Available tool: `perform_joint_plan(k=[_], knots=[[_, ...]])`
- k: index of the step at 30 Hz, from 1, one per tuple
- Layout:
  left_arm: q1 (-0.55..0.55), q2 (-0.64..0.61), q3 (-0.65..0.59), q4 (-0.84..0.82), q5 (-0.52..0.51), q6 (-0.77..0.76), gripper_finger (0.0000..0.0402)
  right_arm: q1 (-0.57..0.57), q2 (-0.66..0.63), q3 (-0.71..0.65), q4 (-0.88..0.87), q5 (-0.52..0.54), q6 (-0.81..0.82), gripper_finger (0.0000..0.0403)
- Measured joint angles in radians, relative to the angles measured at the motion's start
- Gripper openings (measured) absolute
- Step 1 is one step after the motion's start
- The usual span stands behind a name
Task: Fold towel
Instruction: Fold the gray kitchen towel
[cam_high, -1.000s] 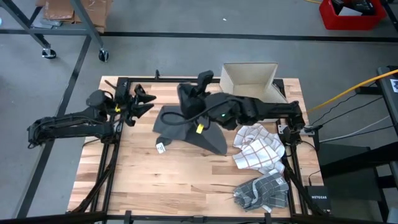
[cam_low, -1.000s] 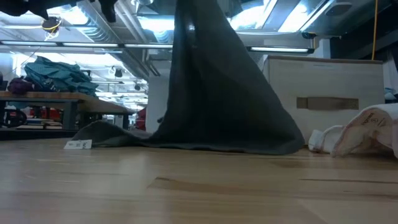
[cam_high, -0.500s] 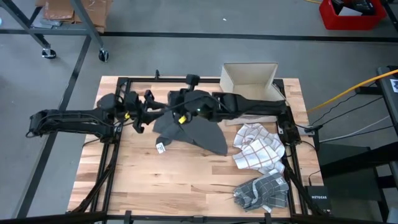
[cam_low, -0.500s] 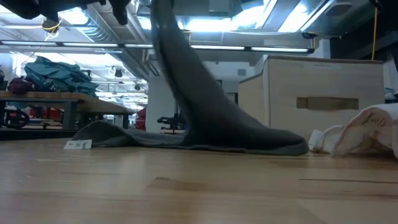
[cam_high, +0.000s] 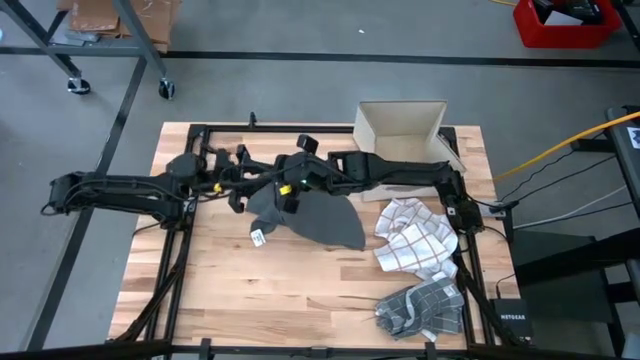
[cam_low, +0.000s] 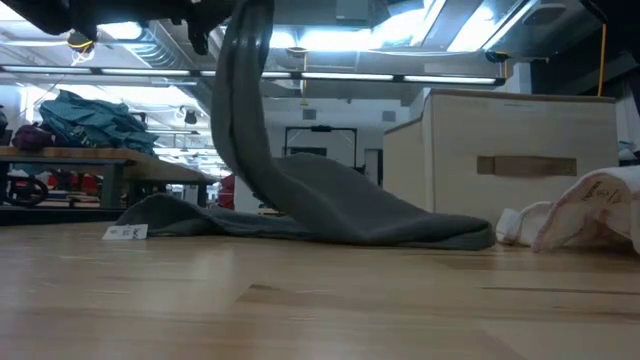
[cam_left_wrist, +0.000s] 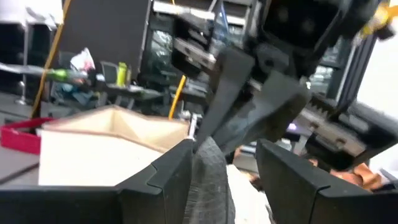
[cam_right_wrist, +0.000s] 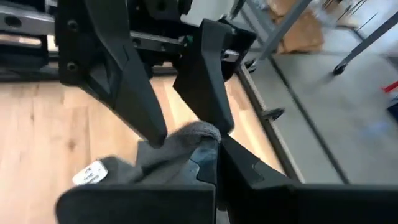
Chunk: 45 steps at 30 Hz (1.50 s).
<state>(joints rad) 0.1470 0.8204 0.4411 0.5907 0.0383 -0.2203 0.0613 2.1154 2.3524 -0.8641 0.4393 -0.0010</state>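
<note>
A dark grey towel lies at the table's middle with one end lifted, and its white tag rests on the wood. My right gripper reaches in from the table's right and is shut on the lifted end. My left gripper is open. Its two fingers stand on either side of the raised bunch of towel, just below my right gripper. Whether they touch the cloth I cannot tell. My right gripper pinches a bunched fold at the towel's lifted end between its two fingers, several layers together. The fingers come from the table's right, slanting downward. The cloth hangs in a slack strand below the hold, and its lower part lies spread on the table.
An open cardboard box stands at the far right. A white checked cloth and a grey checked one lie along the right side. The near and left parts of the wooden table are bare.
My right gripper has gone toward the table's left and down with the towel's lifted end, rolling as it went. The hanging cloth has narrowed from a wide tent to a thin strand, its lower part staying on the table. My left gripper has moved right, up to the strand.
</note>
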Motion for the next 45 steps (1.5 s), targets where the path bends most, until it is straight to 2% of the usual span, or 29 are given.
perform_joint_plan(k=[4, 9, 19, 23, 29, 34, 41, 45], knots=[[-0.031, 0.032, -0.001, -0.002, -0.011, 0.008, 0.0170, -0.006, 0.014, 0.000, -0.016, -0.006, 0.019, 0.0010], [-0.038, 0.051, -0.001, -0.013, -0.028, 0.062, 0.0170, -0.010, 0.016, 0.000, -0.002, -0.066, 0.070, 0.0010], [-0.038, 0.075, -0.001, -0.063, -0.084, 0.071, 0.0165, -0.010, 0.016, 0.000, -0.012, -0.066, 0.076, 0.0010], [-0.038, 0.067, -0.001, -0.058, -0.104, 0.098, 0.0120, -0.010, 0.016, 0.000, -0.038, -0.086, 0.075, 0.0010], [-0.038, 0.067, -0.001, -0.062, -0.104, 0.117, 0.0015, -0.010, 0.016, 0.003, -0.057, -0.090, 0.041, 0.0010], [-0.038, 0.063, 0.000, -0.089, -0.106, 0.115, 0.0011, -0.010, 0.006, 0.003, -0.054, -0.081, -0.029, 0.0010], [-0.038, 0.060, 0.003, -0.074, -0.106, 0.093, 0.0002, -0.009, -0.007, 0.002, -0.047, -0.056, -0.034, 0.0010], [-0.038, 0.045, 0.002, -0.074, -0.105, 0.098, 0.0001, -0.010, -0.011, 0.002, -0.041, -0.101, -0.065, 0.0010]])
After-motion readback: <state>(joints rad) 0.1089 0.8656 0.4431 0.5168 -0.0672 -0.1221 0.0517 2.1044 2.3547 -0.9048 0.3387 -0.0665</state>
